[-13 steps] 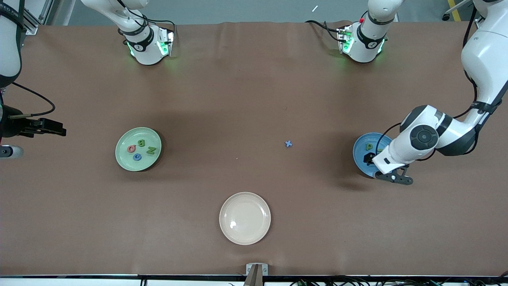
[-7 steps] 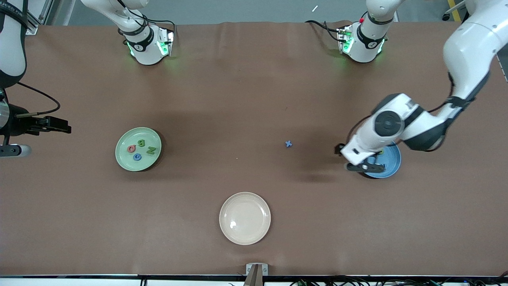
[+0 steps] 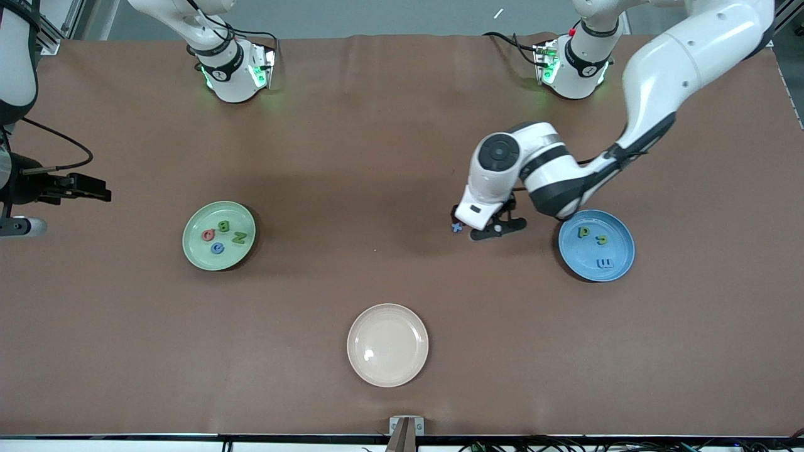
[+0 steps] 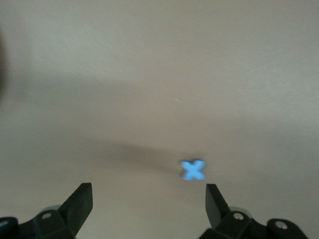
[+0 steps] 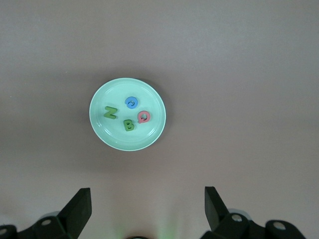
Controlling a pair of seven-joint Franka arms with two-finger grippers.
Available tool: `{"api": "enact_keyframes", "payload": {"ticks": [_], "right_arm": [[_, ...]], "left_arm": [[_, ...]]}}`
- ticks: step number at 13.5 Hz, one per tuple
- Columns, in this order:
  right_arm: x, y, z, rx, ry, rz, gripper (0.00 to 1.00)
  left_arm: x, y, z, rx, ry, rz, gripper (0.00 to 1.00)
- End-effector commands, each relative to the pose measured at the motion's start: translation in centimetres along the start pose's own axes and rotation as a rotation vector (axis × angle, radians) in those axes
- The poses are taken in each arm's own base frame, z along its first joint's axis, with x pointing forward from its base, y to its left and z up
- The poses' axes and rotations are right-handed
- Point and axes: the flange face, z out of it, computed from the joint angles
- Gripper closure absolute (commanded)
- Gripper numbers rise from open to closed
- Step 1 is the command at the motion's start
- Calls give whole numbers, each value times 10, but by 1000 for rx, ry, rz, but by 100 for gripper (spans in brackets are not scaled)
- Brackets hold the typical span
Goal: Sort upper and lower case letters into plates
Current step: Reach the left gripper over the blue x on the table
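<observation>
The blue x (image 3: 456, 227) lies on the worktop (image 3: 389, 157) between the green plate (image 3: 195, 251) and the blue plate (image 3: 619, 242), nearer the blue. The left tool (image 4: 148, 199) hovers over the x, wide open and empty. The right tool (image 5: 147, 201) waits high over its end of the worktop, open, empty.
</observation>
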Motion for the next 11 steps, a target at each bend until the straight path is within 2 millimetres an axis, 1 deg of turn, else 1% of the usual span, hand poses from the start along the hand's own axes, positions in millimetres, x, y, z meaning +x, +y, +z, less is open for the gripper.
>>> {"api": "enact_keyframes", "payload": {"ticks": [1,2,3,5,7,8,9,11], "right_arm": [[-19,-3,-6,8,15,3,0],[-21,-4,-7,8,17,3,0],[-22,-4,-8,8,18,3,0],[-21,-5,-9,8,26,20,0],[-19,-7,-10,6,39,46,0],[-19,-8,-10,6,41,44,0],[-20,-8,-11,6,41,44,0],[-25,-7,-16,7,44,46,0]], "left_arm": [[-3,20,23,-59,15,-140,0],[-7,23,35,-51,23,-171,0],[-9,23,41,-39,28,-178,0],[-5,24,45,-55,31,-182,0],[-5,24,56,-42,34,-183,0],[-6,26,58,-43,36,-184,0],[-9,29,61,-46,37,-195,1],[-9,33,64,-63,38,-218,7]]}}
